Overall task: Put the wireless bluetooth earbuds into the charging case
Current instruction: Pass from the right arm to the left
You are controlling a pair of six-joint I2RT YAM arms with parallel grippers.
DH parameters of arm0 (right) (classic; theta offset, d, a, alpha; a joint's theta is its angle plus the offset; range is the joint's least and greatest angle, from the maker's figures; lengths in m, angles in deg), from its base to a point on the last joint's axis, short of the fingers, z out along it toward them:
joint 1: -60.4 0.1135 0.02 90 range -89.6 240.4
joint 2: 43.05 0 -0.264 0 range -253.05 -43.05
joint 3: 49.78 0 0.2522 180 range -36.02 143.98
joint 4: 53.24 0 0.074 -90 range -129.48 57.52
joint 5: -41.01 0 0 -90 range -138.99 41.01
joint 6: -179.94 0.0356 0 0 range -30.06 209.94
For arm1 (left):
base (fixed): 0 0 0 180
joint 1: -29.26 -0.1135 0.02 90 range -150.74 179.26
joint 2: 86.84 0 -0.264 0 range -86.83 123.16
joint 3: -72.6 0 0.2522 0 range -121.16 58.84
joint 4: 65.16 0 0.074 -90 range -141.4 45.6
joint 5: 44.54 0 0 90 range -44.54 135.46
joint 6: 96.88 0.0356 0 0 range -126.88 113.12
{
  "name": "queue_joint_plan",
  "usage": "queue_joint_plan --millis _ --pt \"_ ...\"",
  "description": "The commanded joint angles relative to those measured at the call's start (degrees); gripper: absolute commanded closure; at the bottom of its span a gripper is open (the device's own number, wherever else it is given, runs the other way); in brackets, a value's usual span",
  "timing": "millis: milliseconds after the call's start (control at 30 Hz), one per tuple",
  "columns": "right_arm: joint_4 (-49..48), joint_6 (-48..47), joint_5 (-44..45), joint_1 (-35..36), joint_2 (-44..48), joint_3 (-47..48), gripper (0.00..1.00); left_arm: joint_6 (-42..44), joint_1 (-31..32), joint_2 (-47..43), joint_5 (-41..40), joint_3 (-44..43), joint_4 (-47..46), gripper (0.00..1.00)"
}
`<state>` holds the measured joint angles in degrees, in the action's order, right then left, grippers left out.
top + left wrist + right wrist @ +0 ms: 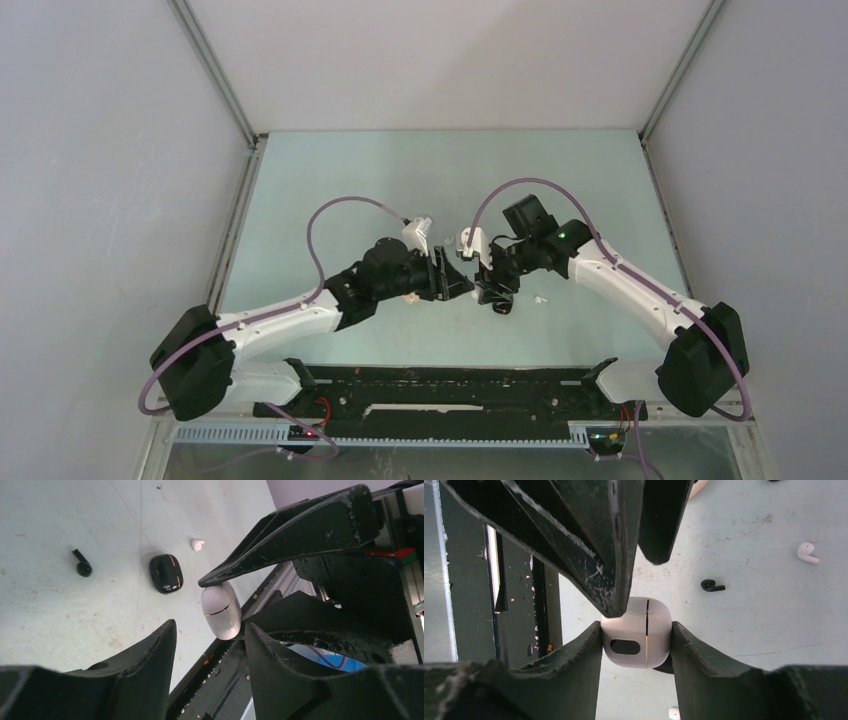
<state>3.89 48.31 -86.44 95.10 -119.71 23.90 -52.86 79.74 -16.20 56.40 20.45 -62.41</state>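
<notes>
So far nothing has gone in. The right claw (636,630) is clenched on the white case (221,611), pinching its two sides and holding it between the two arms, seemingly clear of the table (60,615). The case's lid looks shut, its gold seam a thin unbroken line. The left claw (210,626) has its jaws partly apart and grips nothing. In the right wrist view one of its fingers touches the top of the case beside the seam while the other hangs just clear, which reads as a try at prising the lid up. The buds in sight lie loose on the table: a black bud (82,567) and two white buds (197,544), all apart from the held case. A black case (166,573), also shut, sits between them. By my judgement the job is at its very start, with the lid to be opened and each bud to be picked up and seated.
</notes>
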Motion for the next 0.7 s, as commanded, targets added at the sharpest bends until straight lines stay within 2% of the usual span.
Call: queue_joint_plan --millis 0,400,533,667 --pt "-0.66 -1.00 0.09 0.85 2.02 0.11 0.70 -3.68 -0.24 1.91 5.77 -0.88 -6.07 0.44" --pt "-0.58 -1.00 0.00 1.43 2.65 0.04 0.70 -8.16 -0.29 8.06 10.48 -0.32 -13.38 0.63" --pt "-0.65 -0.91 0.36 1.43 2.39 0.09 0.69 -8.34 -0.29 8.64 11.44 -0.29 -13.80 0.75" --pt "-0.39 -0.37 -1.36 1.16 1.98 0.11 0.57 -4.87 -0.34 8.14 11.76 0.56 -13.86 0.91"
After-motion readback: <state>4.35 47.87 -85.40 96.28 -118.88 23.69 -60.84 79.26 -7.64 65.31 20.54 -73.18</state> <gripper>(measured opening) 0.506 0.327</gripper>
